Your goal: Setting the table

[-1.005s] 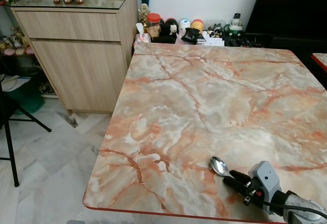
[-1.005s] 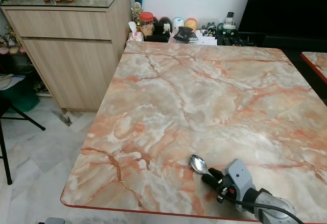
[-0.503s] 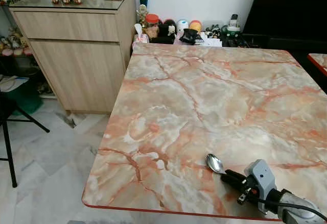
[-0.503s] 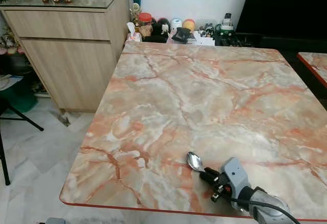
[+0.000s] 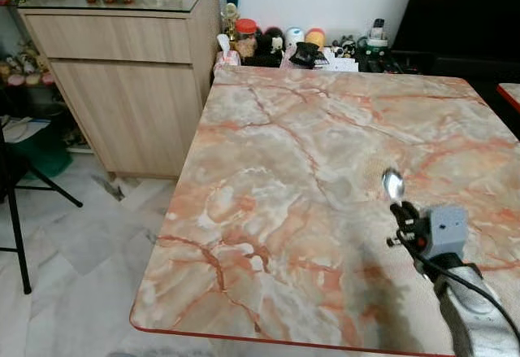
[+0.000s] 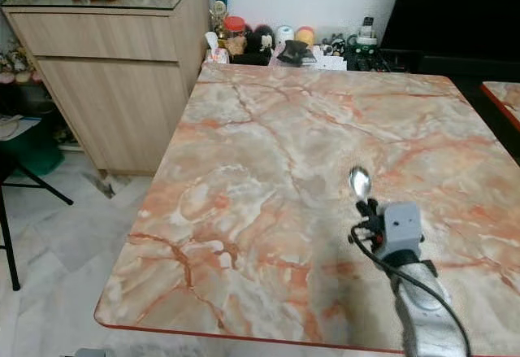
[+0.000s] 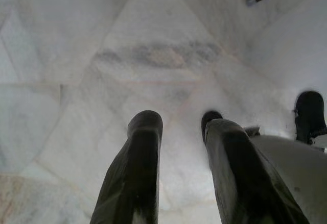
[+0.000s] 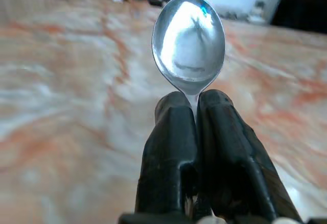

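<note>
Right gripper (image 5: 397, 208) fingers clamped on spoon (image 5: 393, 183) neck, bowl pointing 12 o'clock, held above marble counter (image 5: 268, 186), right half. Lower gently, lay flat, then release. Left gripper (image 7: 179, 132) fingers apart, empty, over floor.

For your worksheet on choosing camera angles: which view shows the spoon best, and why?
The right wrist view: the spoon looms large, its neck pinched in the right gripper. Both eye views show it small above the marble table.

- A home dining area: marble-patterned table (image 5: 325, 170) at centre frame.
- Wooden sideboard (image 5: 122, 72) upper left, ornaments on its glass top.
- Jars and trinkets (image 5: 292, 44) crowd the top edge, above a pale tiled floor (image 5: 73, 251).
</note>
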